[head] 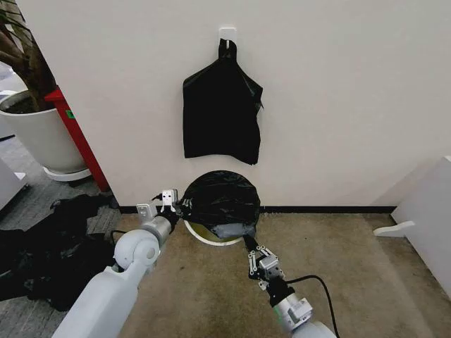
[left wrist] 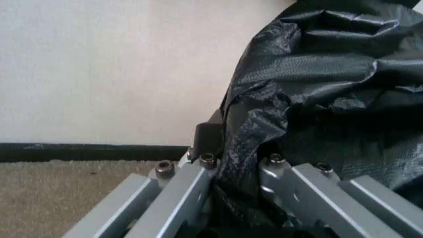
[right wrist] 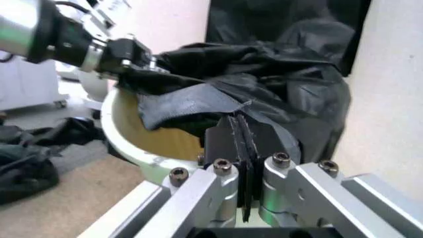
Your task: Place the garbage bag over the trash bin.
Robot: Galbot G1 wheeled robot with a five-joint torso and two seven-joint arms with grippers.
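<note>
Right wrist view: the right gripper (right wrist: 241,148) is clenched on a fold of the garbage bag (right wrist: 264,84), just beside the trash bin (right wrist: 142,144).
Left gripper (left wrist: 228,163): clamped on the bag's opposite edge.
Bag: it lies bunched over the bin's mouth; part of the near rim is bare.
Bin: on the carpet against the wall (head: 338,105).
Doing it well: I judge the 2 grippers should pull apart evenly, keep the film taut, then lower the hem past the rim without tipping the bin.

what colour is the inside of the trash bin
Yellowish tan inside the trash bin, with a cream-white rim; best seen in the right wrist view.
</note>
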